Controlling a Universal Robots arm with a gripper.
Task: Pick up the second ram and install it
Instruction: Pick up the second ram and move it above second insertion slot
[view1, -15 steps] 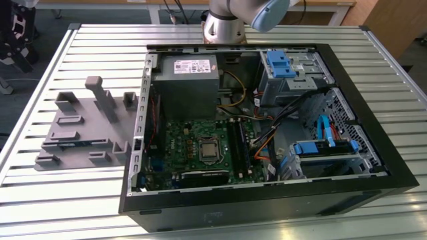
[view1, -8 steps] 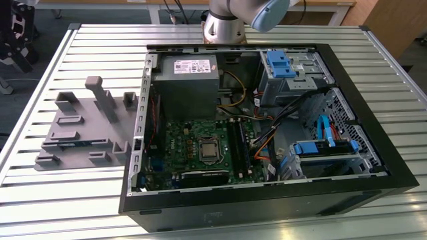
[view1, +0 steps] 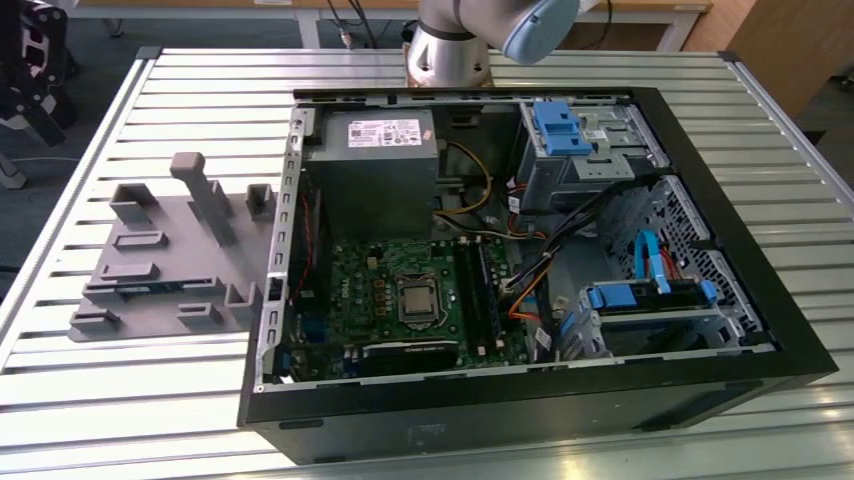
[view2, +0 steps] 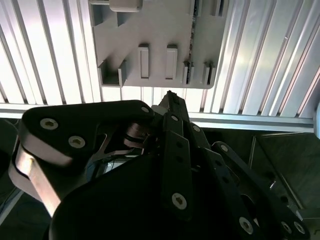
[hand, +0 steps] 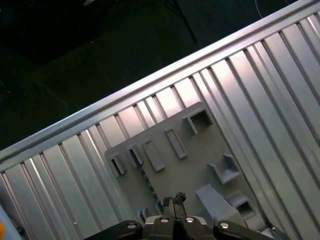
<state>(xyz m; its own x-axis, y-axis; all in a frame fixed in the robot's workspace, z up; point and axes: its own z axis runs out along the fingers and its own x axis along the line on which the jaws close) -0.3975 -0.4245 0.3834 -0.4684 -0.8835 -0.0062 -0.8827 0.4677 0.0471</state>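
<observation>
Tool closed up, w/o load, above grey holder tray

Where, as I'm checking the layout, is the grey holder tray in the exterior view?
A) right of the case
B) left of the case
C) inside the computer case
B: the grey holder tray lies on the table at the exterior view's left of the open computer case.

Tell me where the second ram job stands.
Done: nothing that shows. The second ram stands on edge in the grey holder tray, outside the computer case. In hand: nothing; the gripper hangs above the tray, shut and empty. Left: the pick-up and the install on the motherboard.
</observation>
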